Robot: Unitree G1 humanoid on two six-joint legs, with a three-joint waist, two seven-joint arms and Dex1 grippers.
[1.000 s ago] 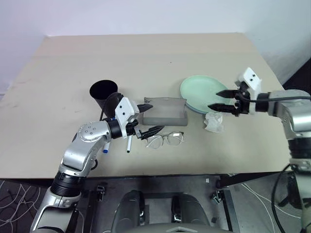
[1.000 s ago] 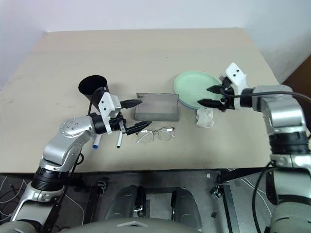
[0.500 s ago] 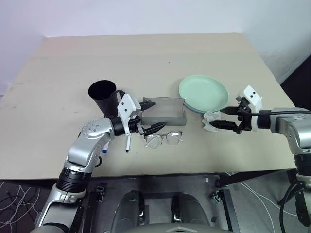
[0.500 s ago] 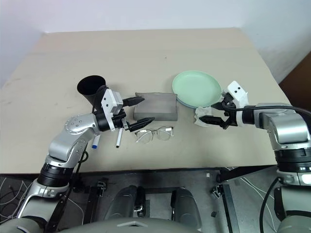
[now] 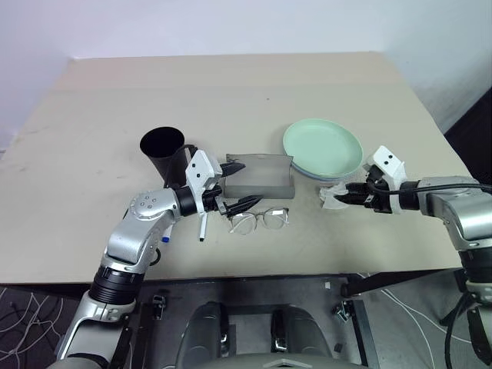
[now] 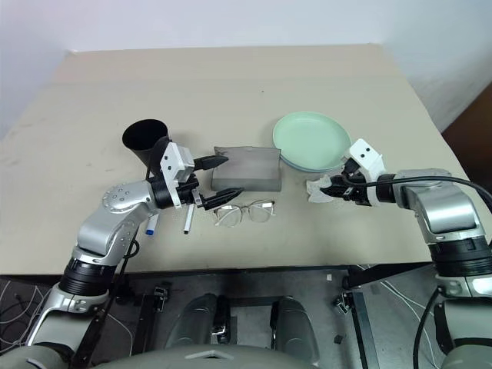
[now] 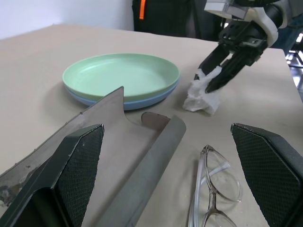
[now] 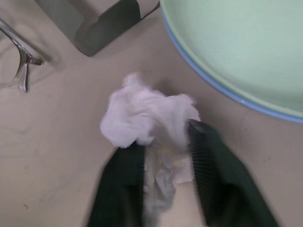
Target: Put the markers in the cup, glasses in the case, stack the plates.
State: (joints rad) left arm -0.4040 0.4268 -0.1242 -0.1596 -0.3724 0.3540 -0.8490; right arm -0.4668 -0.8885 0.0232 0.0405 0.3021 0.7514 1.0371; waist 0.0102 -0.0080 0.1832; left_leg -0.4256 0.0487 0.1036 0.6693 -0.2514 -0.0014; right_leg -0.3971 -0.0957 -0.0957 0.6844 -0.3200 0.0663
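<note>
Beige tabletop (image 5: 231,92) against a plain white wall, everything sitting toward the near half. Using the grey case (image 5: 260,177) as the reference: it lies open in the middle, with the glasses (image 5: 260,220) flat on the tabletop just in front of it, folded and close to its near edge. Off to the case's left stands the black cup (image 5: 162,148), upright. The two markers lie in front of the cup, left of the glasses: the black-capped marker (image 5: 203,227) is in plain sight, the blue-capped marker (image 5: 167,234) mostly hidden under the left arm. To the case's right the plates are already stacked, mint green plate (image 5: 323,147) on top of the light blue plate (image 7: 142,98), whose rim peeks out underneath.

Left gripper (image 5: 237,184) hovers at the case's left end with its fingers spread wide, nothing in them. Right gripper (image 5: 344,192) is down to the right of the case, just in front of the plates, its fingers pinched onto a crumpled white tissue (image 8: 147,118) that sits on the tabletop.
</note>
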